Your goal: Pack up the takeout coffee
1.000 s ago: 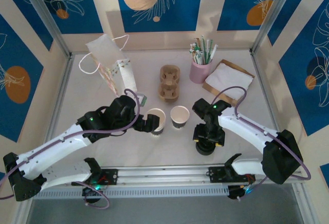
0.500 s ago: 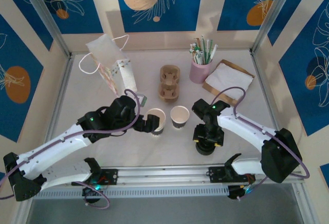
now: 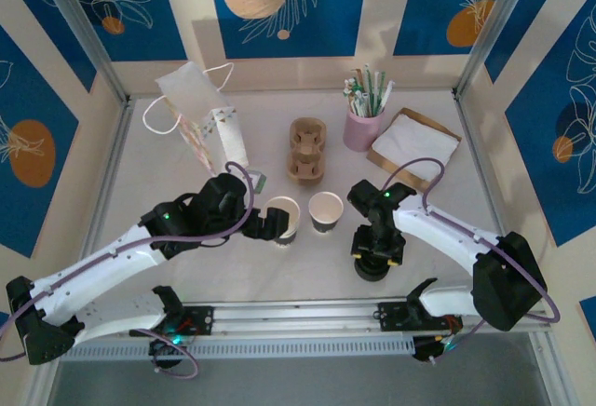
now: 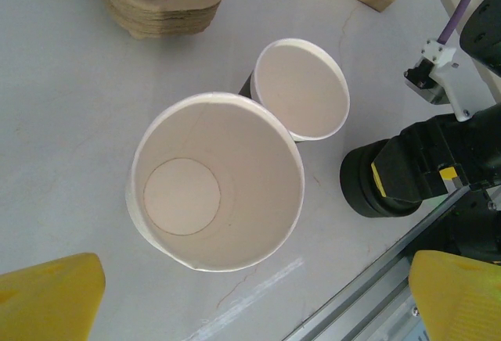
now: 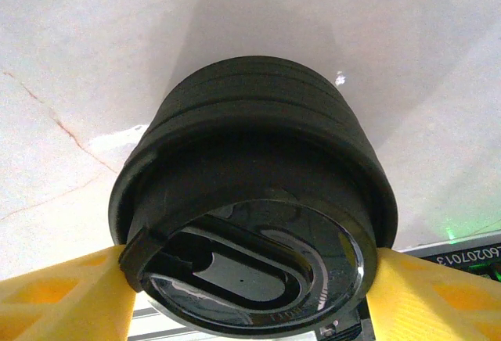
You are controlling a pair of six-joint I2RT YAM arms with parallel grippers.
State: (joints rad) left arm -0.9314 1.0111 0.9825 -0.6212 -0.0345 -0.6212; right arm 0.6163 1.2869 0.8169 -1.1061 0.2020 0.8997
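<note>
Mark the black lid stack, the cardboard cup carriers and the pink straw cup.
black lid stack [image 5: 250, 161], right wrist view, on its dark side wall.
cardboard cup carriers [image 3: 306, 150], top external view, top of the stack.
pink straw cup [image 3: 361, 132], top external view, on its pink wall.

The left gripper [image 4: 250, 298] is held wide open, its arm stretched forward. The right gripper [image 5: 246, 298] is pointed downward, fingers [image 5: 55, 294] set against a lid [image 5: 258, 192] between them.

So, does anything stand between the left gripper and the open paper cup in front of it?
Nothing visible does. The open paper cup stands directly before the open fingers of the left gripper. The second cup is behind it, on the far side.
</note>
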